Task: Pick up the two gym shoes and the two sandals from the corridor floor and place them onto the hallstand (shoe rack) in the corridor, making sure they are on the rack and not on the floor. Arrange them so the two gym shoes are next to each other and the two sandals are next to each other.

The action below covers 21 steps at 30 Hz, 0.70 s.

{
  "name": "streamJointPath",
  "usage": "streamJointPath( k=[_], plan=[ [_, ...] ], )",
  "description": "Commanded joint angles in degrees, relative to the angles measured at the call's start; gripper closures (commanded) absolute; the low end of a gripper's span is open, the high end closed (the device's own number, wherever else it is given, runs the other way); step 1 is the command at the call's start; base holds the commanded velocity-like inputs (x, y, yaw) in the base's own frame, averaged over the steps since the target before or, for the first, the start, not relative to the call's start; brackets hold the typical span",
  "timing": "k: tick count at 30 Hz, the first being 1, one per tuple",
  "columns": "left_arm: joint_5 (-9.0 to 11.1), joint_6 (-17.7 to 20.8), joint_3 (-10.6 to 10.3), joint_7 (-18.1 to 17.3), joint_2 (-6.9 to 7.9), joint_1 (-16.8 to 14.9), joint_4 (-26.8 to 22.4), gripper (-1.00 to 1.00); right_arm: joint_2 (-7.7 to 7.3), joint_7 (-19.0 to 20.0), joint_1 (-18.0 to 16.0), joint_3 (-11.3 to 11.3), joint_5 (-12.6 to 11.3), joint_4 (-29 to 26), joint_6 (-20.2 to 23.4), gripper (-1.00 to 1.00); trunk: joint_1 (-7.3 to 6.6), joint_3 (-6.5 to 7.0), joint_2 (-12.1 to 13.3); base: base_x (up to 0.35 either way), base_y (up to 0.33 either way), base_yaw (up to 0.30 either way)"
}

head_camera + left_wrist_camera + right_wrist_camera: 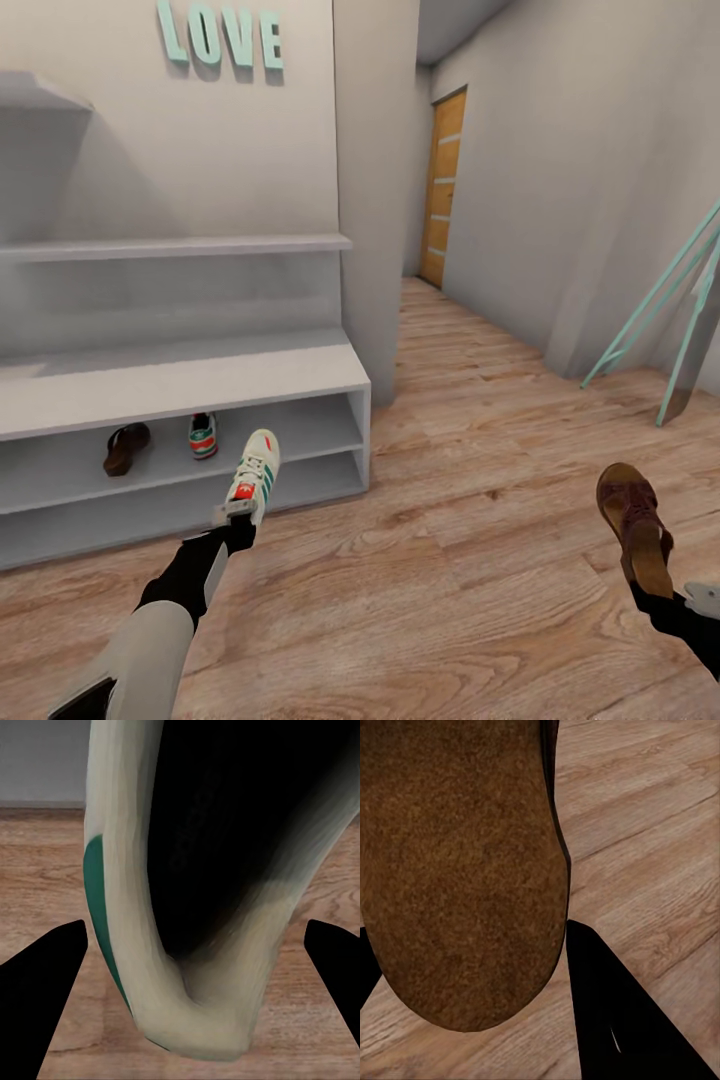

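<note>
My left gripper [236, 516] is shut on the heel of a white gym shoe [257, 476] with green stripes, held toe-up just in front of the hallstand [180, 375]. The left wrist view looks into this gym shoe [124, 907], with dark fingers [41, 994] on either side. A second gym shoe [203, 435] and a brown sandal [126, 447] rest side by side on the upper shoe tier. Above the corridor floor [450, 560] at the right, my right gripper [652, 592] is shut on the other sandal [633, 522]. Its tan sole [457, 870] sits against one finger [622, 1020].
The hallstand has a tall back panel with staggered shelves and teal LOVE letters [220, 38] above. A wall pillar [375, 200] stands beside its right end. The corridor runs back to a wooden door [443, 190]. Teal slanted frame legs [660, 310] lean at the right wall.
</note>
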Motion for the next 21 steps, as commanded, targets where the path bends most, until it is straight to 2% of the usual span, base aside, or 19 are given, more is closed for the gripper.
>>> streamJointPath(
  k=[1, 21],
  plan=[
    [-0.2, 0.3, 0.3, -0.1, -0.07, 0.0, -0.1, 1.00, 0.03, 0.4, -0.1, -0.2, 0.4, -0.1, 0.3, 1.00, -0.01, -0.14, 0.0, 0.000, 0.000, 0.000],
    [-0.2, 0.2, 0.4, -0.1, 0.05, 0.0, -0.2, 1.00, 0.04, 0.3, -0.1, -0.3, 0.4, -0.1, 0.4, 1.00, 4.16, -5.37, -7.6, 0.000, 0.000, 0.000]
  ],
)
